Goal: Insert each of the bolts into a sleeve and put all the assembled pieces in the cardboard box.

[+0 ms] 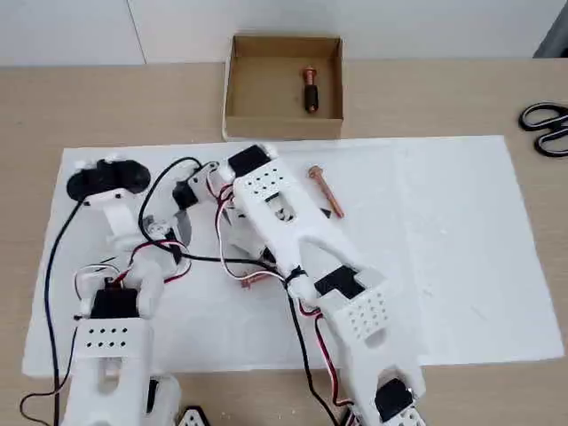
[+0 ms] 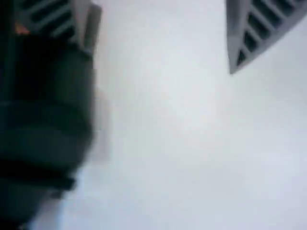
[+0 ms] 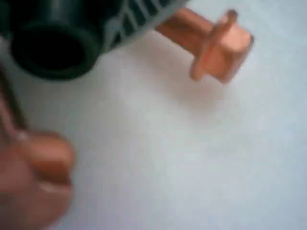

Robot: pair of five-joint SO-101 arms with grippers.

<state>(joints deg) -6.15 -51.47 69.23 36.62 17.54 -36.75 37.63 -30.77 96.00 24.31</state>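
— Copper, blurred and very close, is looming at the edge of the right wrist view: a copper shape (image 3: pixel 38 177), probably a bolt. Past it a black sleeve (image 3: pixel 53 43) is showing its open mouth, and a hex-headed bolt (image 3: pixel 218 48) is showing just beside it, over the white sheet (image 3: pixel 192 167).

— Is the right gripper (image 1: pixel 235 232) holding that sleeve?

— I'm not able to tell how far it's open, or what it's gripping. The left gripper (image 2: pixel 160 57) is gaping wide above bare sheet, clasping nothing, with a dark shape (image 2: pixel 43 120) beside one finger.

— And the box?

— One assembled piece (image 1: pixel 310 89) is already lying in the cardboard box (image 1: pixel 266 93). I'm judging that a second pairing is in hand. The next move is calling for shank and bore lining up on one axis before any push.
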